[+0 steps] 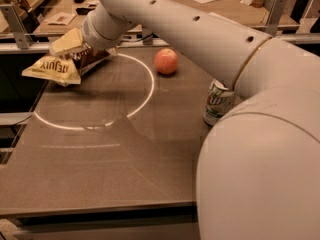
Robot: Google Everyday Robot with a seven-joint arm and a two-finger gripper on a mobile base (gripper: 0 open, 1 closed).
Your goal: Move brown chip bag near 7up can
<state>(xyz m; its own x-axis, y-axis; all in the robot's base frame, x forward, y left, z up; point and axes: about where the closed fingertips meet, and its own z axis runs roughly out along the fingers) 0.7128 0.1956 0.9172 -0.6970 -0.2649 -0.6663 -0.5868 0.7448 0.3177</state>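
The brown chip bag [62,66] is at the far left of the table, with its cream-yellow lettered end sticking out past the left edge. My gripper [72,49] is at the end of the long white arm and is open at the bag's dark upper part. One pale finger [66,40] lies over the top of the bag. The 7up can [218,103] stands upright at the right side of the table, partly behind my arm and far from the bag.
A red apple [166,61] sits at the back middle of the dark table [100,159], between bag and can. A white ring of light [95,91] lies on the tabletop. My arm's big white body [260,149] fills the right foreground. Other desks stand behind.
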